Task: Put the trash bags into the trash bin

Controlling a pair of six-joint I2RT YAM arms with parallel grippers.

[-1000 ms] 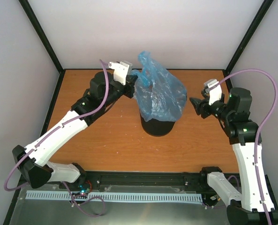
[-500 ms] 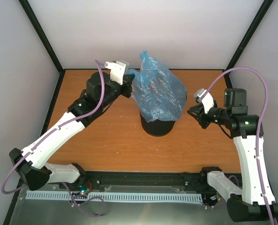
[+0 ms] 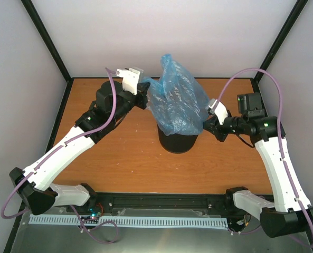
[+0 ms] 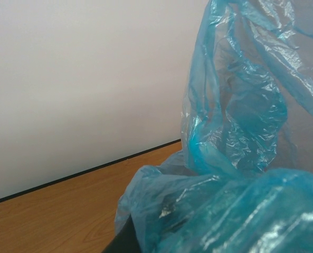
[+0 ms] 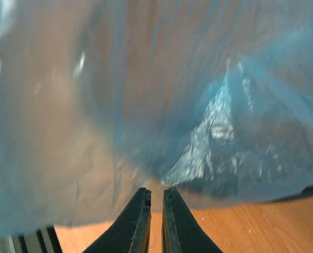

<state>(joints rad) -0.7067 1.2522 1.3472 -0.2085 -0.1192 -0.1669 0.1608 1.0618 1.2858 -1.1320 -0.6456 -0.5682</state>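
Over the bench, top view: the trash bag (image 3: 177,103) is seen billowed above the trash bin (image 3: 177,143), which stands mid-bench (image 3: 124,158); the bag is draped over the rim and not yet pushed inside.
Left claw (image 3: 143,95): set at the bag's left edge with its jaws together, and judged clamped on the film that is stretched toward it.
Right claw (image 3: 208,124): brought in from well right of the bin to the bag's lower right flank; a second ago it was spread, and now it is drawn almost together.
Left wrist view: wrinkled bag film covers the right part; a dark fingertip is shown at the bottom edge.
Right wrist view: the fingers (image 5: 138,221) are left with only a narrow slot between them, tips at the bag's lower hem; whether film is caught cannot be told.
Meaning: a second hold is judged under way; if film is taken, the bag can be lowered in.
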